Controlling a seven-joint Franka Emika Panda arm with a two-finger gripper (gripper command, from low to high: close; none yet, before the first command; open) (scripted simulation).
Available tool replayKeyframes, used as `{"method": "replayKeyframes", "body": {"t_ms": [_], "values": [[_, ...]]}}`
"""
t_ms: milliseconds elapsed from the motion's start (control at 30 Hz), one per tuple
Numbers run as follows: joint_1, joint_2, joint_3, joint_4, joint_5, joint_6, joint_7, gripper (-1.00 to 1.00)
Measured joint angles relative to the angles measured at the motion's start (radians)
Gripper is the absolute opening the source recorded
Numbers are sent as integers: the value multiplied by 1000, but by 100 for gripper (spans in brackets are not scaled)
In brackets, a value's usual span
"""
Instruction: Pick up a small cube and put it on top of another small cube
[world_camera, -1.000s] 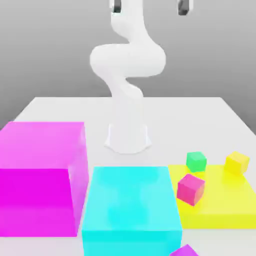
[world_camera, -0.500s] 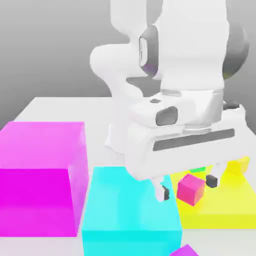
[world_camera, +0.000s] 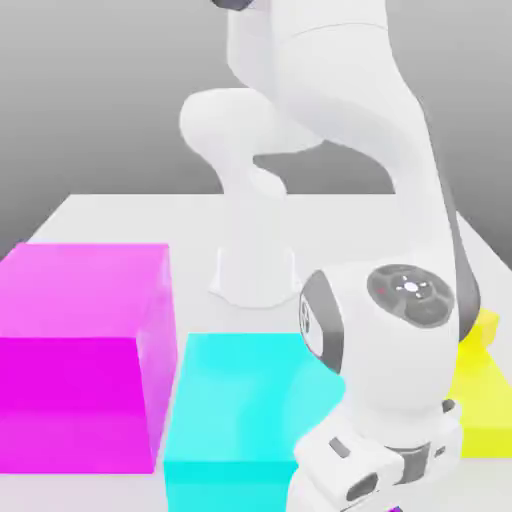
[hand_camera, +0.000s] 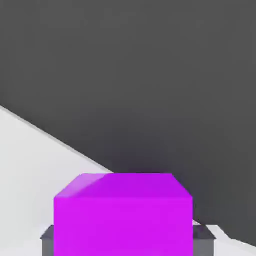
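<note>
Table (world_camera: 130, 215) is plain white against a flat grey backdrop. Purple cube (hand_camera: 123, 215) fills the bottom centre of the hand view, sitting between the gripper (hand_camera: 127, 240) fingers (hand_camera: 47, 239), which look closed against its sides. Exterior view's lower right has the arm (world_camera: 400, 330) bent low, beside the cyan block (world_camera: 240, 400).

Simulated tabletop (world_camera: 120, 215): flat-coloured blocks, blank grey backdrop.

The arm (world_camera: 330, 130) is glossy white with rounded, tubular links, rising from a flared white base (world_camera: 255, 275) at frame centre. Grey caps mark its joints, one round grey disc (world_camera: 410, 287) at the right carrying small light markings.
</note>
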Motion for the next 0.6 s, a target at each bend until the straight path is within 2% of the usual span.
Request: {"method": "replayKeyframes", "body": {"t_ms": [67,200,300,467,600], "values": [[1,7,-1,1,-1,5,0,-100],[-8,-112,11,-22,14,-88,-10,-100],[-17,-205,55,-38,64,-120,-53,-100],[-3,-384,136,-120,169,-156,-180,-100],[69,-531,167,-223,241,-186,-299,-100]]}}
